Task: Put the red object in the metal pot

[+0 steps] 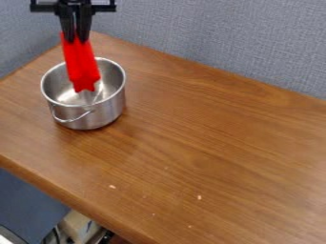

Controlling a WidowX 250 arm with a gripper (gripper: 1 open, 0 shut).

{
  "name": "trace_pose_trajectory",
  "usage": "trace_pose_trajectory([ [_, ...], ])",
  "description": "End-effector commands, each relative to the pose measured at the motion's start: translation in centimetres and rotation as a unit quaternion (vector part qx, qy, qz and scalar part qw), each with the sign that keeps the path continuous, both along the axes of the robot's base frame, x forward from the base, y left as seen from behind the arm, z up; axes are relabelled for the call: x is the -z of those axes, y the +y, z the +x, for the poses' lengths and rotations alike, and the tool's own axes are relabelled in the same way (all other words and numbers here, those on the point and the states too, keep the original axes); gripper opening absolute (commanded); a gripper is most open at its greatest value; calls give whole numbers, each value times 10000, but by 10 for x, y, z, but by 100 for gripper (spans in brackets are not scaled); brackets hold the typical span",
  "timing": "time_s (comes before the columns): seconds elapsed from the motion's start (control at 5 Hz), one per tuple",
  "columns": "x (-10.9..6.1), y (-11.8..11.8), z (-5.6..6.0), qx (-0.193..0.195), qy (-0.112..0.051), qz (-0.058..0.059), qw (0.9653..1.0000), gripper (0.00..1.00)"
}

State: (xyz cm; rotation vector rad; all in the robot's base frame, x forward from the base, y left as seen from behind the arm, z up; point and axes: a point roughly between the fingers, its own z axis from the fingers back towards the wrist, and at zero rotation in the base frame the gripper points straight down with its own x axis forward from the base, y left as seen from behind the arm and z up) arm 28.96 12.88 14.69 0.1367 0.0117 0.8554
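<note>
The red object hangs upright, a long bright red bar whose lower end dips inside the rim of the metal pot. My gripper is shut on the bar's upper end, directly above the pot at the top left of the view. The shiny round pot stands on the left part of the wooden table, its wire handle lying down against the front wall. Whether the bar's tip touches the pot's floor cannot be told.
The brown wooden table stretches right and toward the front, with its near edge running diagonally at the lower left. A grey-blue wall stands close behind the table.
</note>
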Motion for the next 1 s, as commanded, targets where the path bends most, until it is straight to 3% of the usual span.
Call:
trace_pose_trajectory([
  [0.0,-3,13,-1,-98,-194,199,9996,0],
  [0.2,14,20,0,-133,-69,221,9996,0],
  [0.6,23,18,19,-627,55,201,9978,0],
  [0.8,22,17,24,-888,127,208,9958,100],
])
